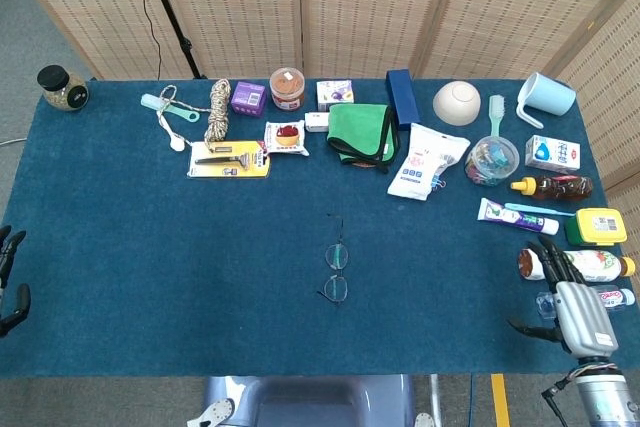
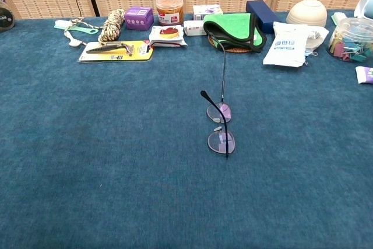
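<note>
My right hand is at the table's near right corner, fingers stretched out and apart, thumb to the left, holding nothing. Its fingertips reach a yellow-capped bottle lying on its side, and a small clear bottle lies just on its near side. At the left edge only the dark fingertips of my left hand show, spread and empty, above the blue table cloth. A pair of glasses lies open mid-table. The chest view shows neither hand.
Along the back lie a razor card, rope, purple box, jar, green cloth, white pouch, bowl and mug. On the right are a toothpaste tube, sauce bottle and yellow box.
</note>
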Motion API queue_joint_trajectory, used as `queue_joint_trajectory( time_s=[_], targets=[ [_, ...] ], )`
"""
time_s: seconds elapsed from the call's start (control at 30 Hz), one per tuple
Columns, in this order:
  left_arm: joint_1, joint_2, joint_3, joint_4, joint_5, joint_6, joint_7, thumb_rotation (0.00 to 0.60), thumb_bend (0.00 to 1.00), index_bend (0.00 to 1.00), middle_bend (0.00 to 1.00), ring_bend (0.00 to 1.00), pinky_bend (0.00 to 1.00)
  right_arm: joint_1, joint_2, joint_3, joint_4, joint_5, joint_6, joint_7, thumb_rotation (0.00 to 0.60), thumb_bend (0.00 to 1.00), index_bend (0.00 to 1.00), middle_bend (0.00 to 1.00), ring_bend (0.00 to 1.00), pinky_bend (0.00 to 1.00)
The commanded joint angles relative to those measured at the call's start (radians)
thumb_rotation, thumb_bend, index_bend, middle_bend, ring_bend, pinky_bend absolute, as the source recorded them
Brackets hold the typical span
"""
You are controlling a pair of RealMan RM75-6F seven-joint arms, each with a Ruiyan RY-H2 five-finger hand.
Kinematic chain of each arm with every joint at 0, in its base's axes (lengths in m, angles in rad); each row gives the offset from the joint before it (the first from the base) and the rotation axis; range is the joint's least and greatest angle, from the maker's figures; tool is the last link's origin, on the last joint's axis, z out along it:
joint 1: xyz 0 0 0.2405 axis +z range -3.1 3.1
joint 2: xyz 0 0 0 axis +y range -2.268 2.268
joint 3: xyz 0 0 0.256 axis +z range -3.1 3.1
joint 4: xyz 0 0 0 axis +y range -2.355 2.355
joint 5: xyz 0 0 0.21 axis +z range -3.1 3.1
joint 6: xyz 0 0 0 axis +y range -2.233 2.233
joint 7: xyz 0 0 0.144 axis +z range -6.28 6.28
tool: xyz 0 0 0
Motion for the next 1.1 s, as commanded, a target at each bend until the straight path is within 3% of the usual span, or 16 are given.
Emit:
queue_joint_trajectory(
  time_s=[0.03, 0.27, 0.6, 0.9, 1.1],
  targets=[
    [-0.002, 0.002, -0.002, -0.001, 0.001, 0.000, 0.001, 0.600, 0.58, 0.03, 0.00, 0.00, 0.00, 0.019, 0.000, 0.004, -0.004, -0.007, -0.032, 0.079, 0.600, 0.00, 0.02, 0.00, 0.00, 0.13],
    [-0.010, 0.011, -0.011, -0.006, 0.005, 0.003, 0.003, 0.600, 0.58, 0.03, 0.00, 0.00, 0.00, 0.092, 0.021, 0.017, 0.014, -0.037, -0.148, 0.344, 0.600, 0.00, 0.01, 0.00, 0.00, 0.11],
    [-0.027, 0.034, -0.011, -0.022, 0.012, -0.023, -0.011, 0.600, 0.58, 0.03, 0.00, 0.00, 0.00, 0.165, -0.014, 0.049, 0.056, -0.037, -0.213, 0.461, 0.600, 0.00, 0.01, 0.00, 0.00, 0.11],
    [-0.080, 0.045, -0.011, -0.016, 0.101, -0.062, 0.023, 0.600, 0.58, 0.03, 0.00, 0.00, 0.00, 0.177, -0.024, 0.045, 0.062, -0.027, -0.216, 0.437, 0.600, 0.00, 0.01, 0.00, 0.00, 0.06],
    [-0.136, 0.041, -0.008, -0.001, 0.163, -0.124, 0.050, 0.600, 0.58, 0.04, 0.00, 0.00, 0.00, 0.157, -0.045, 0.045, 0.058, -0.003, -0.158, 0.256, 0.600, 0.00, 0.01, 0.00, 0.00, 0.01]
  ],
)
